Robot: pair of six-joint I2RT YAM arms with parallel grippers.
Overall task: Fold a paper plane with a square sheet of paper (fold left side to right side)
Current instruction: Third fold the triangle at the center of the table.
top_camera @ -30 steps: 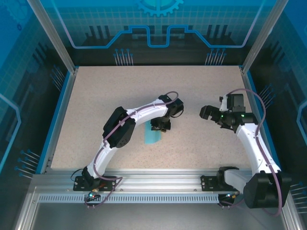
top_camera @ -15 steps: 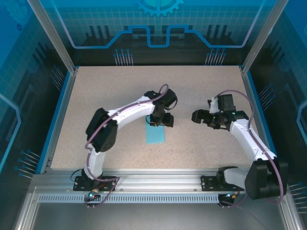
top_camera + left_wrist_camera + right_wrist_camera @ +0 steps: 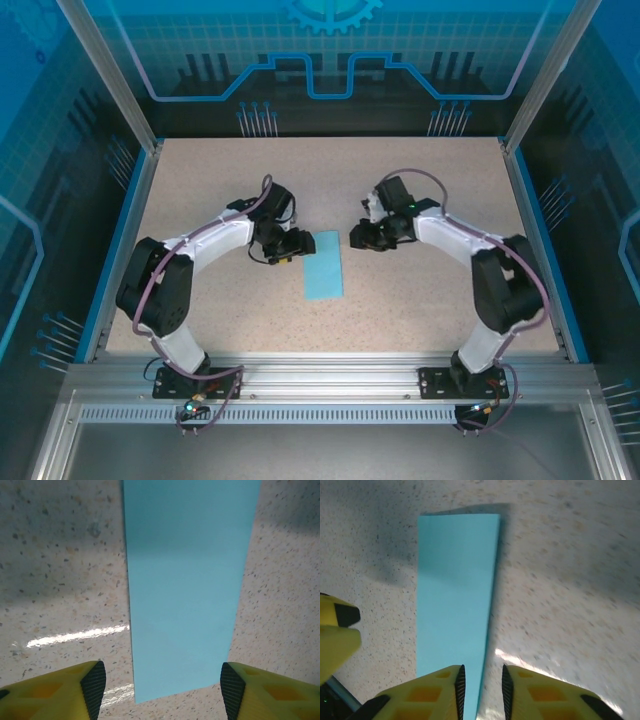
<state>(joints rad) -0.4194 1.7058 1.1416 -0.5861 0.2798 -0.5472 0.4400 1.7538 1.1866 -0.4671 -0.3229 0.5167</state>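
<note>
The square sheet of paper point(image 3: 324, 266) lies flat mid-table, folded into a narrow light-blue rectangle. My left gripper point(image 3: 291, 245) hovers just left of its far end, open. In the left wrist view the paper point(image 3: 187, 580) ends between the wide-apart fingertips of that gripper point(image 3: 162, 690), touching neither. My right gripper point(image 3: 360, 238) sits just right of the paper's far end. In the right wrist view its jaws point(image 3: 483, 690) stand a narrow gap apart over the right edge of the paper point(image 3: 455, 595), with bare table showing between them.
The speckled beige tabletop point(image 3: 430, 180) is bounded by blue rails point(image 3: 118, 250) at the sides and an aluminium frame point(image 3: 320, 375) at the near edge. A yellow finger point(image 3: 337, 625) of the left gripper shows at the left in the right wrist view.
The left arm swung left off the paper and its jaws opened wider. The right arm moved left to the paper's right edge while its jaws narrowed. The paper now lies mostly uncovered.
</note>
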